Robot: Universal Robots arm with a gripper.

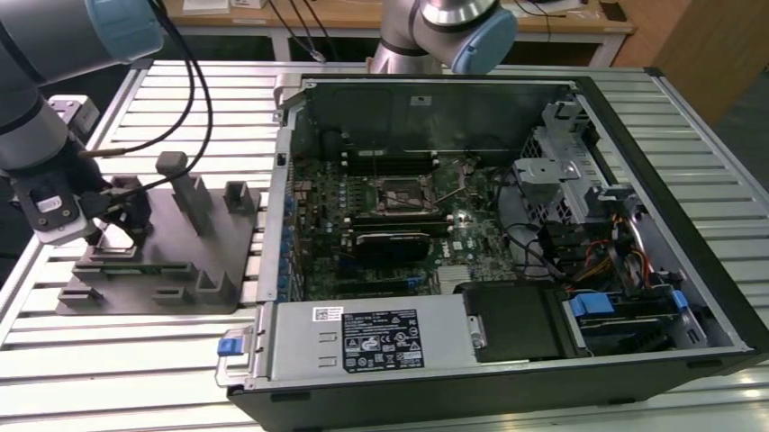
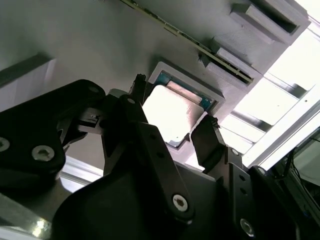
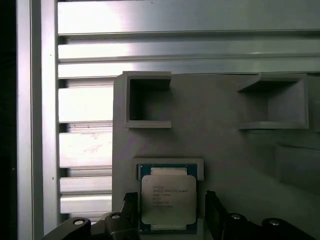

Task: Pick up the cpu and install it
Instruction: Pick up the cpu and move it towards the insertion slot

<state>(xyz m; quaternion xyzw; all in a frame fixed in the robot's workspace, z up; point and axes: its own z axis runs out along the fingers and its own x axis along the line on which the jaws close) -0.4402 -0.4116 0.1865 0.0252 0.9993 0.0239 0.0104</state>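
Item: cpu (image 3: 168, 200), flat square chip with silver-grey lid, lying level in a shallow pocket of the grey fixture (image 3: 225, 160). Position of gripper (image 3: 170, 202): jaws spread wide, one finger either side, not touching. Handling, judged: light, rigid, slick-topped, delicate underneath; take by two opposite edges.

It looked like a robotics lab or test workshop. A robot arm (image 1: 36, 108) leaned over a slatted metal table (image 1: 121, 360). On the table sat an opened computer case (image 1: 420, 90), boards and wiring bare, and a grey plastic jig (image 1: 168, 270) holding a cpu (image 3: 168, 200). A wooden bench (image 1: 360, 13) trailing cables (image 1: 315, 36) stood behind.
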